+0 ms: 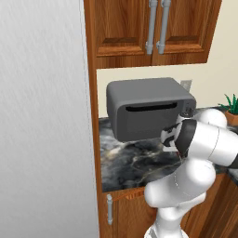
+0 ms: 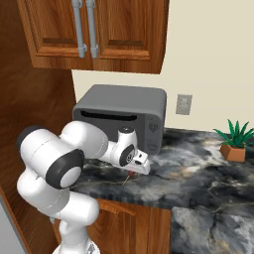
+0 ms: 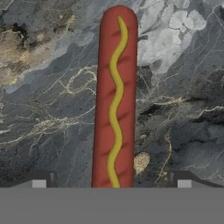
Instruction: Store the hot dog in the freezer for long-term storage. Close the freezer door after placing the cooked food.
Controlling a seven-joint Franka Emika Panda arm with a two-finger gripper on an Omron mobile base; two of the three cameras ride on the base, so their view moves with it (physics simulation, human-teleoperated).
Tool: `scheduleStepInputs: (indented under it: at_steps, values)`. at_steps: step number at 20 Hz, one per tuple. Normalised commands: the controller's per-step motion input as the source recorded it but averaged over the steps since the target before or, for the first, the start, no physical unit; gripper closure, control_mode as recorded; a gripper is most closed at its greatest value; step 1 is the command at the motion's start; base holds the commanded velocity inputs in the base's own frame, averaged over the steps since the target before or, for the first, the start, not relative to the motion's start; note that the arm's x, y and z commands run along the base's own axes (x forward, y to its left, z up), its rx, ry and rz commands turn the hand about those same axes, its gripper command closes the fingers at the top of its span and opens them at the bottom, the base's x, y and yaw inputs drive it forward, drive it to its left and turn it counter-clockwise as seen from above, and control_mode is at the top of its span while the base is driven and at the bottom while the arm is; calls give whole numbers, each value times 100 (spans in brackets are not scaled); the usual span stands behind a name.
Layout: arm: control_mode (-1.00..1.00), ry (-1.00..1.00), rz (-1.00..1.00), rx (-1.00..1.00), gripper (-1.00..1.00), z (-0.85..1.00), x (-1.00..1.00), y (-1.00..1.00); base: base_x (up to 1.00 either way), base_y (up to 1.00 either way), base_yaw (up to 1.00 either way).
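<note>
Two wide-spread fingertips [image 3: 39, 180] either side of the hot dog [image 3: 114, 100], on the counter [image 3: 43, 109].

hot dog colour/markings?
Red hot dog with a wavy yellow stripe down its length; clearest in the hand view.

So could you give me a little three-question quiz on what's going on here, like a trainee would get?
1. True or false: the hand has its fingers spread wide on either side of the hot dog.
2. What does the hot dog lie on?
A. a plate
B. the dark marble counter
C. a freezer shelf
3. Fill in: the wavy stripe along the hot dog is ____.

Key: 1 true; 2 B; 3 yellow.
</note>
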Motion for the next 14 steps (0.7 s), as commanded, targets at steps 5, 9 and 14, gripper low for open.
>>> scheduleStepInputs:
  at_steps: [5, 9, 14]
  values:
    - [-100, 0, 0, 0, -100, -6, 0, 0, 0, 0, 0]
    - [-100, 0, 0, 0, 100, -10, 0, 0, 0, 0, 0]
    - [-100, 0, 0, 0, 100, 0, 0, 0, 0, 0, 0]
